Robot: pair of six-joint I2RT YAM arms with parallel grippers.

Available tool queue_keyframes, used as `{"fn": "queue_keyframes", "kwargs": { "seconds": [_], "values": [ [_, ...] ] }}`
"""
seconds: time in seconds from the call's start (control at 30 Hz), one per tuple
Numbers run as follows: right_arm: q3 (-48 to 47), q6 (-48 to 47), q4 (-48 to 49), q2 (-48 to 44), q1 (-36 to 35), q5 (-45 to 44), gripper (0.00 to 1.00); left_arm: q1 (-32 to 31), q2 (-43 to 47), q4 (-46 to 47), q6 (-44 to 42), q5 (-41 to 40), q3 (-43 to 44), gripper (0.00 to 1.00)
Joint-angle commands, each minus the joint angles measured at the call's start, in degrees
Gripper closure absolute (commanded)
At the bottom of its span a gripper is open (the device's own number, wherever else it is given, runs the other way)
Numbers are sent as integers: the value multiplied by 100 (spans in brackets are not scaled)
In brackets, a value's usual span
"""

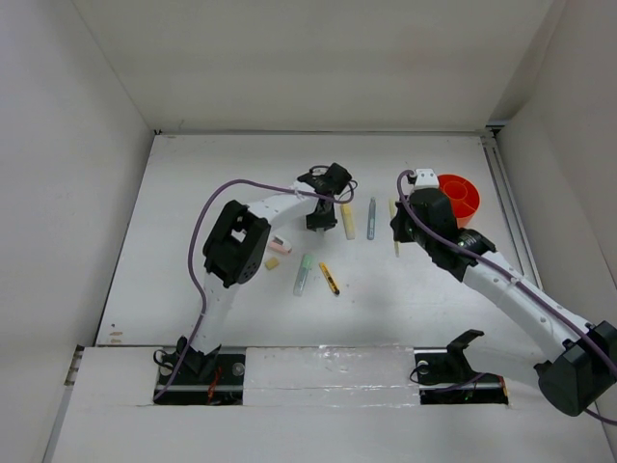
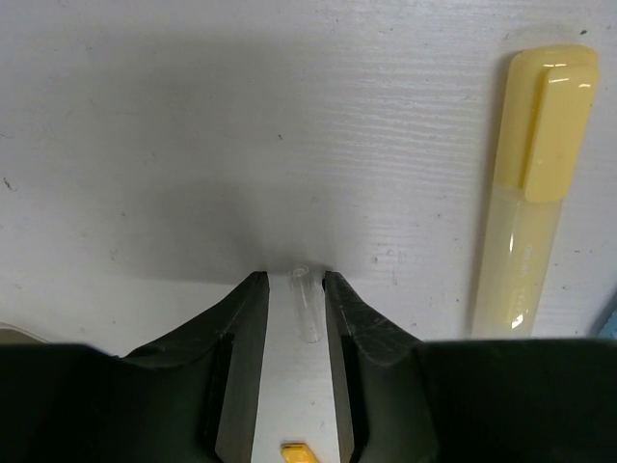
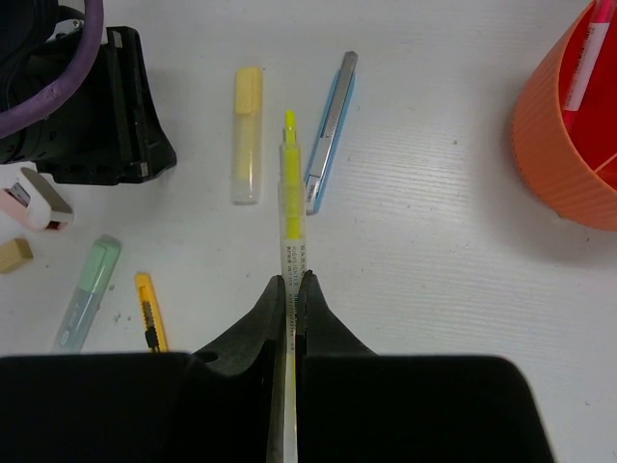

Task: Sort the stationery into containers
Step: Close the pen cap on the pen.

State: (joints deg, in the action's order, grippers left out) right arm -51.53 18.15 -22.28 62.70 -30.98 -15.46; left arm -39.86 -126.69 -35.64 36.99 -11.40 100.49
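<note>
My right gripper (image 3: 292,278) (image 1: 397,234) is shut on a thin yellow pen (image 3: 290,203) that points forward, left of the orange pot (image 3: 564,145) (image 1: 465,183). A pink-red item (image 3: 584,68) stands in the pot. My left gripper (image 2: 292,278) (image 1: 320,222) is low over the table with its jaws apart. A small clear tube (image 2: 308,309) lies between them, against the right finger. A yellow marker (image 2: 525,193) (image 1: 347,220) lies just right of it. A grey-blue pen (image 1: 371,218) lies between the arms.
A pale green marker (image 1: 305,274), a short yellow-black utility knife, a pink-and-white stapler (image 1: 280,244) and a tan eraser (image 1: 272,263) lie near the left arm's elbow. White walls close the table on three sides.
</note>
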Motion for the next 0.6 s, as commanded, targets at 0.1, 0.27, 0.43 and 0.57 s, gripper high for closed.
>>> {"fn": "queue_keyframes", "kwargs": {
  "seconds": [0.1,0.27,0.43,0.57],
  "values": [
    [63,-75,242,-152,84,105,100,-189,-215,-461,291,103,-223,74],
    [64,-75,295,-152,84,158,100,-189,-58,-392,536,41,-591,72],
    [117,-75,347,-214,84,219,100,-189,-57,-268,537,-20,-767,76],
    [117,-75,347,-214,84,272,100,-189,-207,-268,537,41,-706,89]
  ]
}}
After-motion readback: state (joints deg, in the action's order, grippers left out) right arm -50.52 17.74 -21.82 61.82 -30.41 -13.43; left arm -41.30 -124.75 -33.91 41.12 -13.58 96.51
